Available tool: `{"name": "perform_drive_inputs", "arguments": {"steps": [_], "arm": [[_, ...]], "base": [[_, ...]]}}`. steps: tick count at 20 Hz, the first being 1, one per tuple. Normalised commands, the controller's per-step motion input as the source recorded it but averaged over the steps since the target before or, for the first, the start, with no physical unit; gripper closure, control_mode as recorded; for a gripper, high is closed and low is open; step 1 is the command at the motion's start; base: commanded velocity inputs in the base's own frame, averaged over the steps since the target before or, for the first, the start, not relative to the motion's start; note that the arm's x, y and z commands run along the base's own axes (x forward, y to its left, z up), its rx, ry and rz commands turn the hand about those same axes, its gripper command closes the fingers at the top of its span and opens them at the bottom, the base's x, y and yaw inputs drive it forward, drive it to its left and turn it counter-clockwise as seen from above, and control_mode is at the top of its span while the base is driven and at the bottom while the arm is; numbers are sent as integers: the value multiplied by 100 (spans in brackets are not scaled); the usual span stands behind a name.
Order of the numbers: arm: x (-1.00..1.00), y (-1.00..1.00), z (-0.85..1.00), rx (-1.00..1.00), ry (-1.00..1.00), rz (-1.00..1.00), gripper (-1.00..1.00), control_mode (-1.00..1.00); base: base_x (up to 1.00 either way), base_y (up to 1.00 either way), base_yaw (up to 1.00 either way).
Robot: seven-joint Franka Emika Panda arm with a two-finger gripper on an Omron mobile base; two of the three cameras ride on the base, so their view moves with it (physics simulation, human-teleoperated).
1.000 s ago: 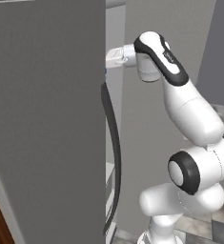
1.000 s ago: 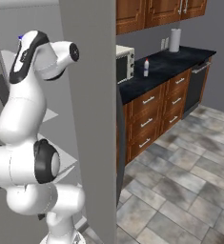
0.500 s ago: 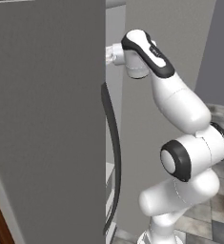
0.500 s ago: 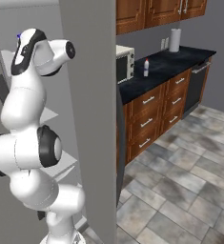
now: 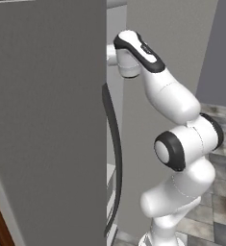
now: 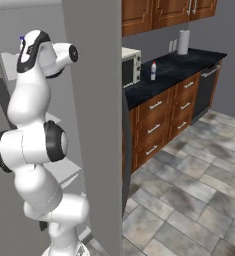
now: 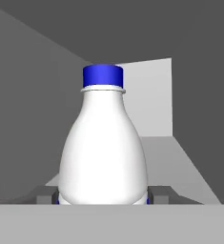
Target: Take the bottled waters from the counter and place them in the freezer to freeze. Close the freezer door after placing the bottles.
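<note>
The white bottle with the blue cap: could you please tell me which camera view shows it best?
The hand view is best: the white bottle stands upright and close, blue cap on top, between the gripper fingertips, with grey freezer walls behind. The right base view shows just a blue speck above the arm's wrist; the left base view tells nothing about it.

No readable text on anything

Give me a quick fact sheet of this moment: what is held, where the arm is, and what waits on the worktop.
held: white plastic bottle with a blue cap, upright between the jaws
arm: white robot arm reaching into the open grey freezer
freezer door: tall flat grey panel, swung open
worktop: black marble-patterned counter bearing a small red-capped bottle
</note>
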Motion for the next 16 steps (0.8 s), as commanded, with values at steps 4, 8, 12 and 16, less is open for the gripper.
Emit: {"name": "perform_drive_inputs", "arguments": {"steps": [4,8,12,16], "arm": [[16,16,-11,7,0,0,100,-100],[21,8,-16,2,0,-2,100,-100],[17,17,-28,0,-6,-1,100,-100],[22,21,-19,0,-9,0,100,-100]], "base": [[0,0,0],[0,0,0],[0,0,0],[0,0,0]]}}
